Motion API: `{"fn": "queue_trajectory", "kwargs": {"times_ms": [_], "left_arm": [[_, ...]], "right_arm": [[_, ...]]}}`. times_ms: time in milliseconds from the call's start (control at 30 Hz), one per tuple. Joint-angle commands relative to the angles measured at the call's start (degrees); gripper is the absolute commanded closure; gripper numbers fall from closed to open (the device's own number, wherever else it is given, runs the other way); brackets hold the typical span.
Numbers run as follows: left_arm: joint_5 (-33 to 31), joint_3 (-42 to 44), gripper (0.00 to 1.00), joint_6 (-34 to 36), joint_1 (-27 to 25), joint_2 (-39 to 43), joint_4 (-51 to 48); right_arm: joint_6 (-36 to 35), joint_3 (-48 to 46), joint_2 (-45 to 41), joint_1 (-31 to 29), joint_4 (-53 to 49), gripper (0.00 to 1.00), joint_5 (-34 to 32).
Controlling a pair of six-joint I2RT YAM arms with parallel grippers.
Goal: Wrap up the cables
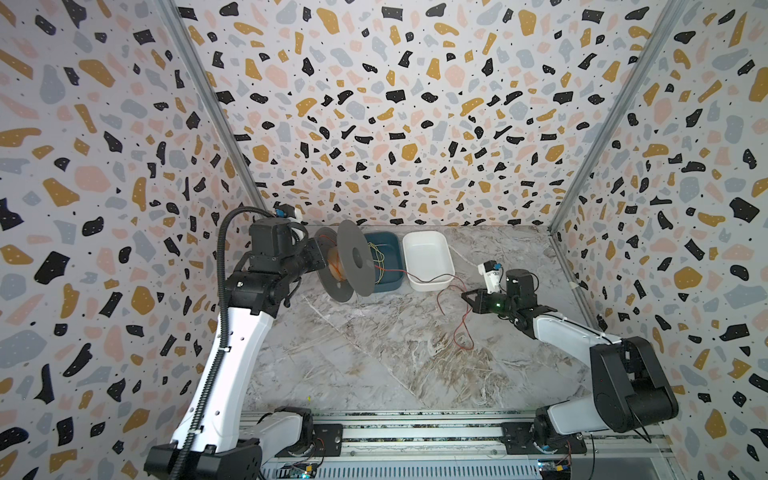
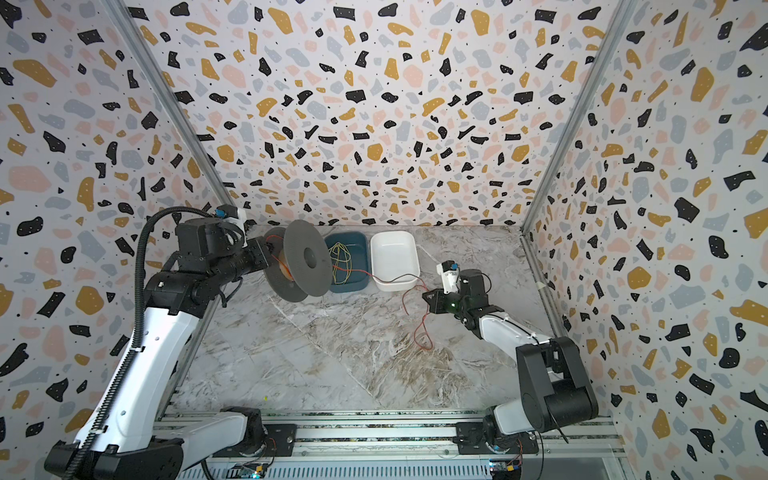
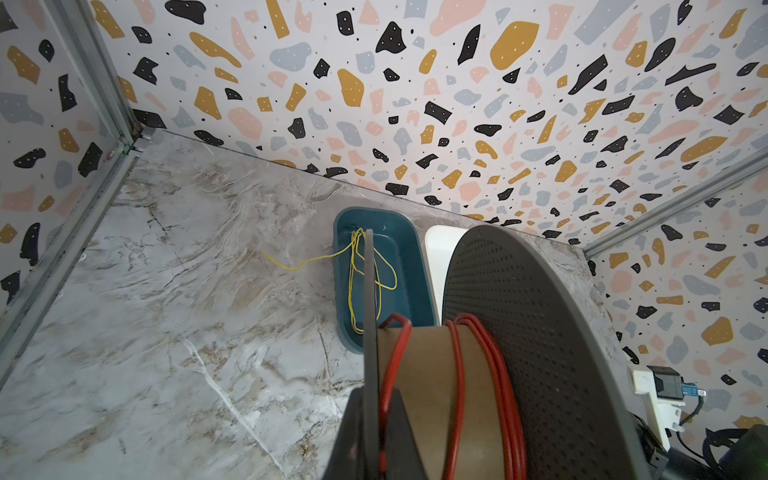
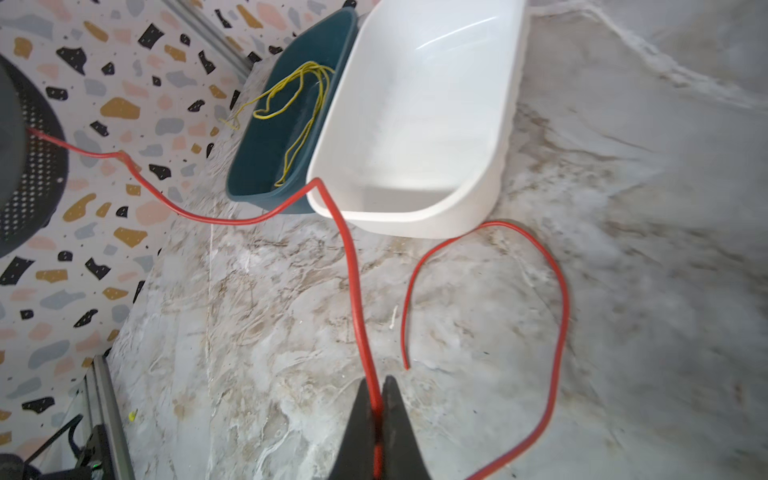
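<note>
The right gripper [image 4: 376,388] is pinched shut on the thin red cable [image 4: 353,270] (probably to feed it taut), while the left gripper [image 3: 370,411] clamps a flange of the grey perforated spool [image 3: 532,332].

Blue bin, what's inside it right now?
A loose tangle of thin yellow-green wire lies in the blue bin, one end trailing over its rim onto the table. In both top views the grey spool covers the bin's left edge; nothing else shows inside.
</note>
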State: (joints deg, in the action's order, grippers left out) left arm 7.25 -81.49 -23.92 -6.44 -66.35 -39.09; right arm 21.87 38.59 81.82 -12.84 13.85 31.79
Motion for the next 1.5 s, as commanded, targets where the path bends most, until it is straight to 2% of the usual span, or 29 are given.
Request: {"fn": "queue_trajectory", "kwargs": {"times_ms": [0,167,300,400,700,800,933,1100,1467], "left_arm": [[-0.12,-2.27,1.00,-0.38,0.85,1.91,5.05],[2.38,-2.12,1.00,-2.63,1.16,1.92,5.92],[7.08,-0.54,1.00,-5.12,1.16,2.49,8.06],[7.06,-0.64,1.00,-4.93,1.16,2.89,7.45],[7.85,-0.21,1.00,-5.23,1.16,3.59,7.09],[8.56,0.26,1.00,-5.69,1.16,3.93,7.27],[8.50,-0.19,1.00,-5.26,1.16,3.75,6.60],[10.01,-1.03,1.00,-5.51,1.19,3.25,6.48],[11.42,-0.21,1.00,-6.36,1.16,3.66,7.65]], "right_arm": [[0.96,-1.26,-3.03,2.01,0.00,1.00,-1.46],[-0.93,-3.87,-5.92,2.56,-1.94,1.00,-7.80],[-1.69,-3.96,-5.04,2.40,-2.26,0.98,-6.14],[-2.52,-4.17,-5.01,1.98,-2.06,0.89,-5.26],[-4.88,-3.27,-6.87,0.18,-2.58,0.48,-4.01],[-6.85,-2.18,-7.26,-2.94,-1.33,0.38,-3.24],[-10.01,-0.28,-6.56,-8.07,1.15,0.30,-2.53],[-13.45,0.75,-4.76,-13.42,6.72,0.25,-1.42],[-19.32,4.02,6.60,-22.84,19.10,0.26,-3.19]]}}
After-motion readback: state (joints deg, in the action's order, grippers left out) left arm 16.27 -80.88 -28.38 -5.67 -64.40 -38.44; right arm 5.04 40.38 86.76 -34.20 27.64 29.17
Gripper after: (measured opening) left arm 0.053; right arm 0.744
